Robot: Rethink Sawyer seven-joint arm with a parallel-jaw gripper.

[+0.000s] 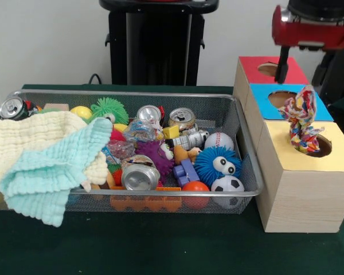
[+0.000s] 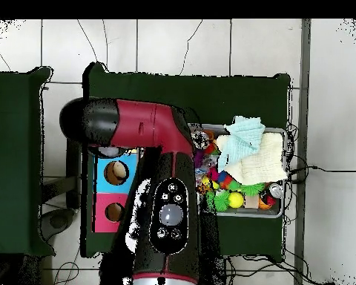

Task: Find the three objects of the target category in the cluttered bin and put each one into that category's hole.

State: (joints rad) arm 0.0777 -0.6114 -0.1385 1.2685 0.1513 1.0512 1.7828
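Wrapper wad (image 1: pixel 300 117) stands in the yellow box's hole (image 1: pixel 316 146); at its twelve o'clock hangs the gripper (image 1: pixel 282 69), grip state unclear. No lettering is legible.

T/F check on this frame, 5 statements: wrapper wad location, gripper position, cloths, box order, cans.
1. A confetti-spotted wrapper wad sticks up out of the yellow-topped box's hole. True.
2. The gripper is down inside the wire mesh bin. False: it hangs above the boxes, over the red-topped box, in the front view.
3. A pale yellow cloth and a mint cloth drape over one end of the bin. True.
4. The blue-topped box sits between the red-topped and yellow-topped ones. True.
5. The bin holds no silver cans. False: several lie in it, such as one silver can near the front wall.
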